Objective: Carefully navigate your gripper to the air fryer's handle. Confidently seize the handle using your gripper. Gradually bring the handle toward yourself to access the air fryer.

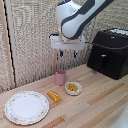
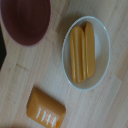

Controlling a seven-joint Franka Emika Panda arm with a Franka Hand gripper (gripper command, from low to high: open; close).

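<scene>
**The claw hangs high, far from the fryer**

Nearest, a round white plate [image 1: 26, 106] with a dotted rim lies on the wooden table [image 1: 95, 107]. Just past it sits a small orange block [image 1: 54, 96]. Next to that is a little white bowl [image 1: 73, 88] with yellow sticks [image 2: 81, 48] inside. A pink cup [image 1: 60, 77] stands just behind the bowl and the block.

The gripper [image 1: 67, 54] hangs in the air over the cup and the bowl. Its two blue-tipped fingers are spread apart and hold nothing.

Farther back, on the exterior view's right, stands the big black air fryer [image 1: 109, 52]. Its handle [image 1: 102, 60] sticks out of the front. The claw is well apart from it.
</scene>
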